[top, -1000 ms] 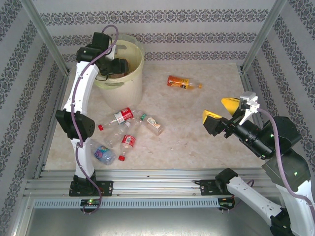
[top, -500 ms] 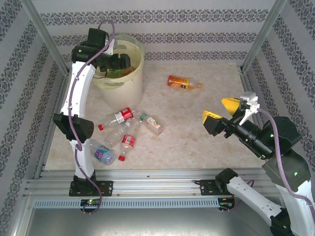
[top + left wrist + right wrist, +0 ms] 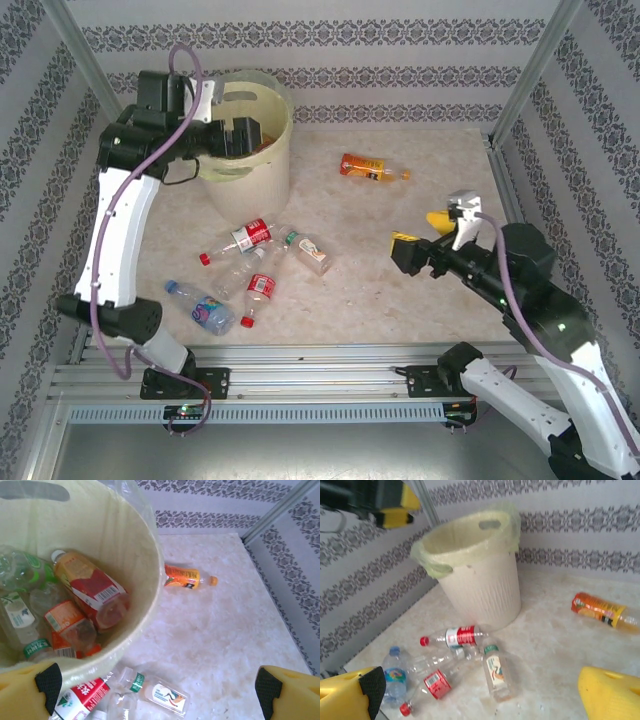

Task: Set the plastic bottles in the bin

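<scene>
The pale-yellow bin point(image 3: 262, 172) stands at the back left, with several plastic bottles point(image 3: 92, 587) lying inside. My left gripper point(image 3: 236, 136) hangs open over the bin's mouth, nothing between its yellow fingers point(image 3: 25, 690). On the table lie a red-label bottle point(image 3: 250, 237), a green-banded one point(image 3: 308, 250), a second red-label one point(image 3: 258, 290), a blue-label one point(image 3: 203, 310) and an orange one point(image 3: 368, 167). My right gripper point(image 3: 420, 230) is open above the table's right half, facing the cluster point(image 3: 457, 636), well apart from it.
Patterned walls and metal posts point(image 3: 525, 75) close in the table on three sides. A rail point(image 3: 300, 365) runs along the near edge. Bare tabletop point(image 3: 420, 300) lies between the bottle cluster and the right arm.
The left gripper has opened wide above the bin while that arm swung up and leftward. The right arm has moved left and a little nearer.
</scene>
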Tool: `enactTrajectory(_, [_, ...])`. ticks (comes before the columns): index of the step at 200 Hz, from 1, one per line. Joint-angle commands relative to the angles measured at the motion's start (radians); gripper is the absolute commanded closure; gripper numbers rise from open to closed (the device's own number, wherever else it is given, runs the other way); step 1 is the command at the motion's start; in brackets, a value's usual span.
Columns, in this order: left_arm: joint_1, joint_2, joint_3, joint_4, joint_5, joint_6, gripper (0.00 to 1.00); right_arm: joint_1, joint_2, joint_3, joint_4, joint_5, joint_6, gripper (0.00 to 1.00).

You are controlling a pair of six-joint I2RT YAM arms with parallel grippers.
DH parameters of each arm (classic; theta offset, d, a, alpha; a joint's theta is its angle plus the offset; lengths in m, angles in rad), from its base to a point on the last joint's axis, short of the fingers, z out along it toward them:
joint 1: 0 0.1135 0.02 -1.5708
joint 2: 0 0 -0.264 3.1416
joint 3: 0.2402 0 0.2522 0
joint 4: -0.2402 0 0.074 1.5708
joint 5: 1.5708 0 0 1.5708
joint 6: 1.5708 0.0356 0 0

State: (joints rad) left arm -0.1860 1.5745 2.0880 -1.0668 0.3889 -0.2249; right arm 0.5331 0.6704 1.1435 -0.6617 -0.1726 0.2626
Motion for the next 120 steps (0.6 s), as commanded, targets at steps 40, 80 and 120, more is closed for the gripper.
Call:
enactTrajectory(40, [-0.059, -0.316, -0.524, 0.236, 0.077, -0.093, 0.00, 0.020, 0.107, -0.098, 0.050, -0.032, 0.030, 0.02])
enactTrajectory(80, [-0.143, -0.435, -0.756, 0.249, 0.025, -0.125, 0.00, 0.035, 0.143, -0.161, 0.104, -0.022, 0.046, 0.02])
enactTrajectory(120, [-0.251, -0.435, -0.892, 0.222, -0.109, -0.140, 0.00, 0.045, 0.137, -0.178, 0.106, -0.046, 0.045, 0.02])
